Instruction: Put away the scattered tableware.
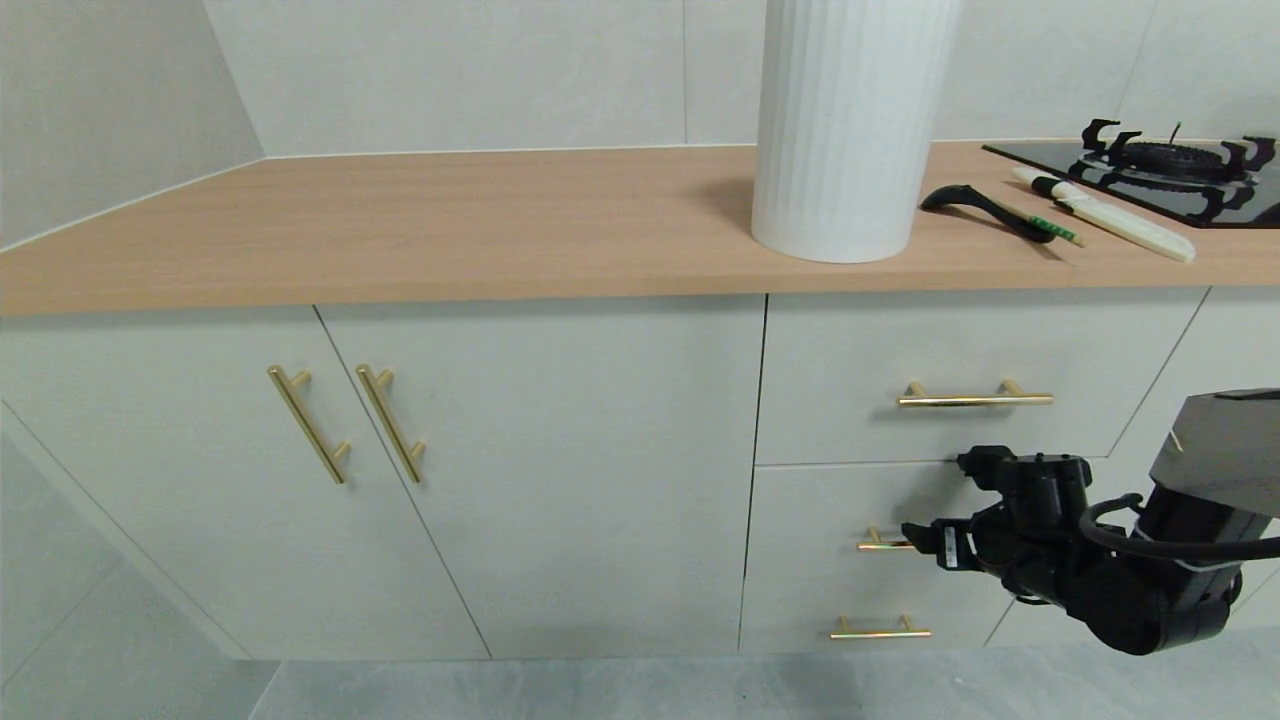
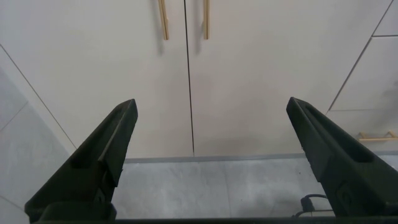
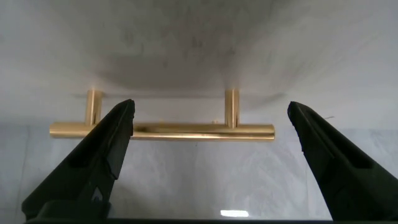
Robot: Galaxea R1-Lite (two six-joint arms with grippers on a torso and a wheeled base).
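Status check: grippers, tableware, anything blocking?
Right gripper open, lined up on middle drawer handle. Left gripper open, facing cabinet doors. Black spoon and knife lie on counter by stove. Nothing between right gripper and handle.

On the wooden worktop (image 1: 450, 220), between the tall white ribbed vessel (image 1: 845, 130) and the hob (image 1: 1160, 195), a black spoon (image 1: 985, 210) lies flat with its bowl toward the vessel. A thin green-patterned stick (image 1: 1057, 231) (possibly chopsticks) shows at its handle end. Just beyond, a cream-white knife (image 1: 1105, 215) lies slantwise along the hob's near edge.
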